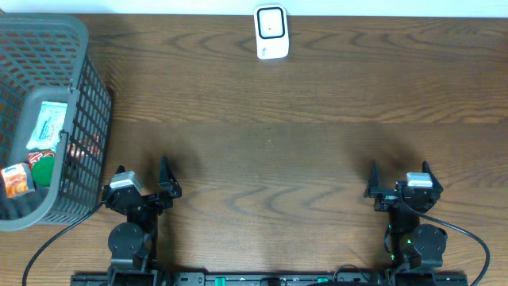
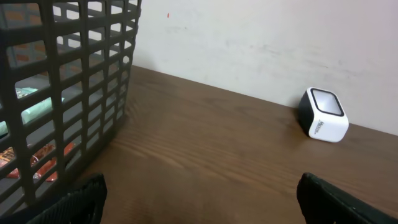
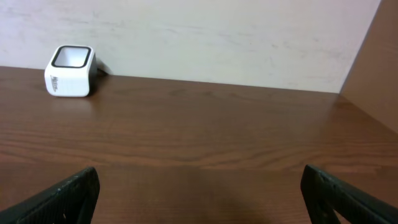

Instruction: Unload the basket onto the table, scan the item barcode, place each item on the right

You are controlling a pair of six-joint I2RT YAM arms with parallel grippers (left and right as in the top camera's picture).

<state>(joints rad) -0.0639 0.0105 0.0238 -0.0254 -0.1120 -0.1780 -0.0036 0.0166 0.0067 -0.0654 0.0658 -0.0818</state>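
Now, left end effector and right end effector wide open, empty, items in basket beside the left one

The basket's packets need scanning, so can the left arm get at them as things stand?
Probably yes: the packets lie in an open-topped basket beside the open, empty left end effector. Its mesh wall blocks a sideways reach, so enter from above.

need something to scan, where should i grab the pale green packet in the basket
From above, through the open top of the basket; its mesh walls block a side approach. The pale green packet lies behind the other items, so the open left gripper could likely pinch across its short width.
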